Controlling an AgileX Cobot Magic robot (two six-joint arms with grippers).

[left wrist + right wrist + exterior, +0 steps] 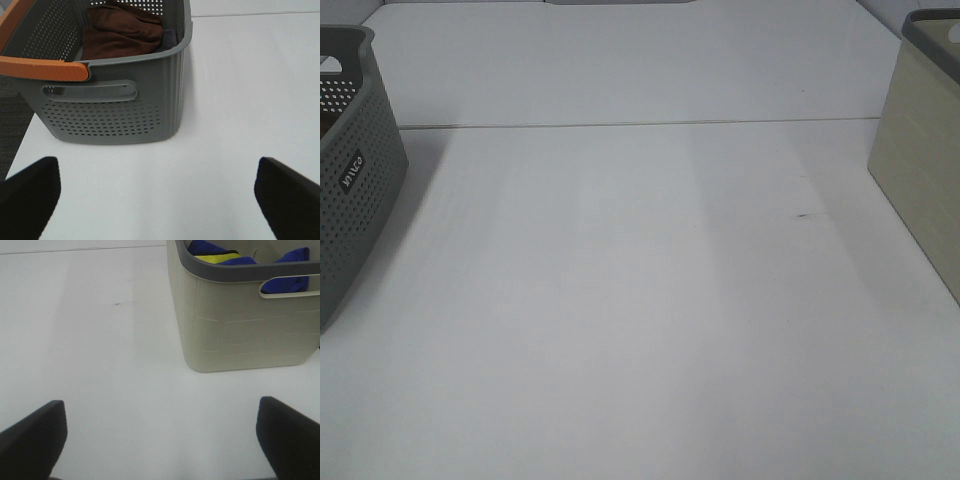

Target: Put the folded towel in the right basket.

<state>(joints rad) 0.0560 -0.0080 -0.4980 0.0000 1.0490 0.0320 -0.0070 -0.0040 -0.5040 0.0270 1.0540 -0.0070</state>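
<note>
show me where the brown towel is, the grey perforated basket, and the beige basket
Folded brown towel [122, 32], left wrist view, on its top fold.
Grey perforated plastic basket [107, 117], left wrist view, on its near wall.
Beige plastic basket with grey rim [240, 325], right wrist view, on its near wall.

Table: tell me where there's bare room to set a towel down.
The white table is bare between the gray basket and the beige basket, apart from a small dark mark. Inside, the gray basket holds a brown towel; the beige one holds blue and yellow cloth.
</note>
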